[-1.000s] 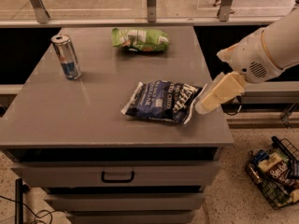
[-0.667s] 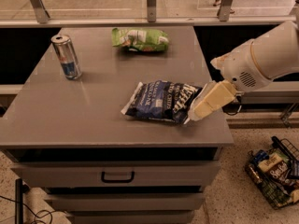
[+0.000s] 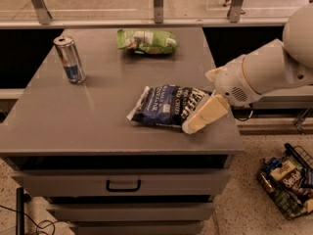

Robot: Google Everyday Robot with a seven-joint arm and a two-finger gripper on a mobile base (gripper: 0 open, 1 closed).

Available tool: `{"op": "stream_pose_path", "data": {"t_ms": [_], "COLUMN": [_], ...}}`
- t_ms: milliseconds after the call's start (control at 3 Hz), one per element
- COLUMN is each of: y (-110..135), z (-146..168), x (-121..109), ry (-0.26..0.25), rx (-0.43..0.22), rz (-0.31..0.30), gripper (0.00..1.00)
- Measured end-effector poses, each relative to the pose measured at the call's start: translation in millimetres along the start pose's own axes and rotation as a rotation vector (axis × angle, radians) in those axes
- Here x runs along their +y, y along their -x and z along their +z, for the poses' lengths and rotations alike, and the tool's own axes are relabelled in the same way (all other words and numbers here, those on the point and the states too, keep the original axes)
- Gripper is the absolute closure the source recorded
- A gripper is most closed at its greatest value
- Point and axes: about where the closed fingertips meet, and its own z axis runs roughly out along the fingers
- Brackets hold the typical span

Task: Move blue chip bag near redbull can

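Note:
The blue chip bag (image 3: 165, 105) lies flat on the grey table (image 3: 98, 121), right of centre, near the front edge. The redbull can (image 3: 70, 60) stands upright at the back left, well apart from the bag. My gripper (image 3: 194, 123) comes in from the right on a white arm (image 3: 264, 72). Its cream tip rests at the bag's right end, over the front right corner of the bag.
A green chip bag (image 3: 146, 40) lies at the back centre of the table. The table has drawers (image 3: 122, 185) below its front edge. A wire basket of snacks (image 3: 288, 180) sits on the floor at the right. A glass railing runs behind the table.
My gripper has moved left, from beside the bag's right end to over its front right corner. The bag and the can have not moved.

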Motion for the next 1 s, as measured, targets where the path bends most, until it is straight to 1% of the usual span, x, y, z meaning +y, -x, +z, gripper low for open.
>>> {"op": "stream_pose_path", "data": {"t_ms": [333, 667, 1000], "y": [8, 15, 15], "z": [14, 27, 41], "x": [1, 5, 9], "ry": [-0.002, 0.013, 0.022], "rx": [-0.029, -0.047, -0.042], "rz": [-0.028, -0.041, -0.065], "gripper": [0.00, 0.00, 0.00]}}
